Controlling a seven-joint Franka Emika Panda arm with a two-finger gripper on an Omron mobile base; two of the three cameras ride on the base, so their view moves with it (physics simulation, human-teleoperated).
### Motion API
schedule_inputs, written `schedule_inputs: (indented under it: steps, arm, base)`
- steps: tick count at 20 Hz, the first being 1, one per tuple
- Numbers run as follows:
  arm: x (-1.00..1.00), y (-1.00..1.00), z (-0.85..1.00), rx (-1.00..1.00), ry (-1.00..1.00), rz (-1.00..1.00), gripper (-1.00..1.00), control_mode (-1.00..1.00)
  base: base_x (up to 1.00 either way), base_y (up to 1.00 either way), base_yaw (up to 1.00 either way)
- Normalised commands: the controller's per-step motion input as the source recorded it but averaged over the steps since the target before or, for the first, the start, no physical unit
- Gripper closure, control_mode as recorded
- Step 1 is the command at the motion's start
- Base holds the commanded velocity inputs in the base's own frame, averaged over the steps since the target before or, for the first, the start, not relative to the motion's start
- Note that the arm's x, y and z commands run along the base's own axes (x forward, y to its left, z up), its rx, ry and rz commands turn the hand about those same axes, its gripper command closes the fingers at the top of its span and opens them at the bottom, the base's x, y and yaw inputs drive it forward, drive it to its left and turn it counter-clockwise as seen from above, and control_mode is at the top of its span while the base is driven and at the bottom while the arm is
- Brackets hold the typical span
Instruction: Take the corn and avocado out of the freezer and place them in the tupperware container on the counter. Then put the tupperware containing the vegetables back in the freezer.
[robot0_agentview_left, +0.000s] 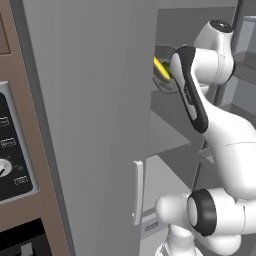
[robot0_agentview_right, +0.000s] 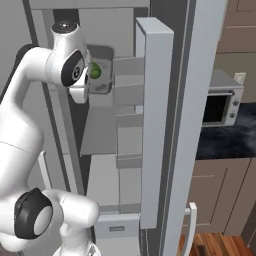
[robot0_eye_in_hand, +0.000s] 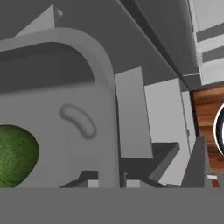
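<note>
Tupperware container (robot0_eye_in_hand: 87, 109) on raised, freezer-reaching arm.

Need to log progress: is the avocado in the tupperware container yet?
In: the avocado lies inside the tupperware container, which the shut gripper grips by its wall.

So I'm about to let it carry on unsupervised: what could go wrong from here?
The end effector seems to pinch just one wall of the tupperware container, so it may tilt and spill the avocado or corn. The container is also close to the freezer door shelves and could knock them.
</note>
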Motion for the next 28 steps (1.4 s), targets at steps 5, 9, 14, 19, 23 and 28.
schedule_inputs:
  steps: [5, 9, 14, 19, 23, 28]
  arm:
    - [0.62, -0.01, 0.00, 0.00, -0.10, 0.09, 1.00, -1.00]
    - [0.52, -0.01, 0.00, 0.00, -0.10, 0.05, 1.00, -1.00]
    - [0.49, 0.00, -0.01, 0.00, -0.11, 0.01, 1.00, -1.00]
    - [0.52, -0.03, -0.05, 0.00, -0.08, 0.00, 1.00, -1.00]
    - [0.36, -0.12, -0.04, 0.00, -0.02, 0.01, 1.00, -1.00]
    - [0.42, -0.11, 0.00, 0.00, 0.00, 0.05, 1.00, -1.00]
  base:
    - [0.00, 0.00, 0.00]
    - [0.00, 0.00, 0.00]
    - [0.00, 0.00, 0.00]
    - [0.00, 0.00, 0.00]
    - [0.00, 0.00, 0.00]
    - [0.00, 0.00, 0.00]
